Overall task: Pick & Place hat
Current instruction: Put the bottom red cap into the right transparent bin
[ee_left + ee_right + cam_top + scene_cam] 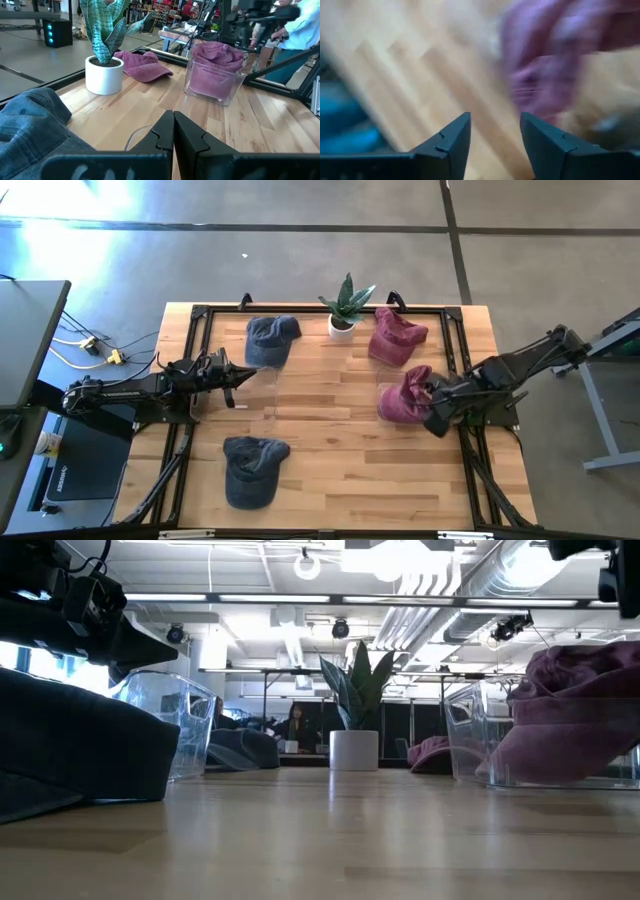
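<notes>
Nearest the front edge of the wooden worktop point(330, 470) lies a dark blue-grey hat point(252, 468), a soft cap with its brim crumpled — it sits flat and alone, well apart from both arms.

Farther back, the left pincer point(240, 380) hovers over the left-middle of the worktop, its two dark fingers point(187, 140) pressed together so that no gap shows between them; it holds nothing. Just beyond its tip stands a clear plastic bin point(170, 725), and just behind that lies a second blue-grey hat point(270, 340), slumped in loose folds with the brim toward the front edge.

On the right side, a maroon hat point(405, 395) is heaped inside another clear bin point(212, 82), its cloth bulging above the rim in a rumpled mound. The right pincer point(437, 422) sits just beside this bin at the worktop's right edge; its fingers point(452, 140) stand apart with an empty gap between them, the purple cloth in front of them and not gripped.

At the back, a second maroon hat point(395, 335) lies flat on the wood, brim outward, just beside a small spiky green plant point(345, 302) in a white pot point(104, 75).

Beyond the worktop, a person point(297, 725) shows in the room.
</notes>
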